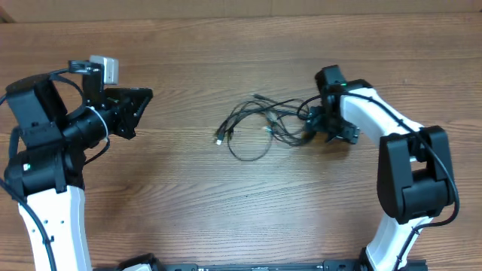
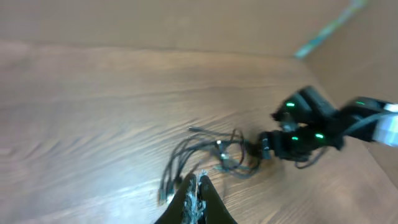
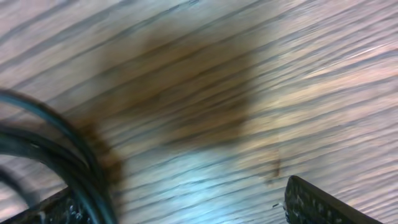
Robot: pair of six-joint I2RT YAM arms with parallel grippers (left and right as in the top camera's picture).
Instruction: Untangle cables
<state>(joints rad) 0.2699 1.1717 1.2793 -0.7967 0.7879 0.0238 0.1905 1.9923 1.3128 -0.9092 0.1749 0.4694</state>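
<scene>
Several cables [image 1: 256, 128], loosely tangled just beside the right gripper's [image 1: 315, 129] wide-open jaws, are being lined up for a first grasp, the clenched, empty left gripper [image 2: 196, 191] being held well apart; pinching one strand is likely being called for next.

Overhead: the right end of the tangle of thin black cables [image 1: 256, 128] runs under the black right hand [image 1: 318, 126], so contact or grip is not readable there. Plug ends are too small to type. Left white arm [image 1: 54, 218] and right white arm [image 1: 388, 241] are cut off at the bottom edge.

Left wrist view: whole frame motion-blurred. The dark left hand [image 2: 196, 190] is cropped by the bottom edge, only its closed tips showing.

Right wrist view: heavy blur, brown wood-grain worktop [image 3: 217, 93] smeared. Cables are cropped at the left and bottom edges. The fingers show only as slivers in the bottom corners.
</scene>
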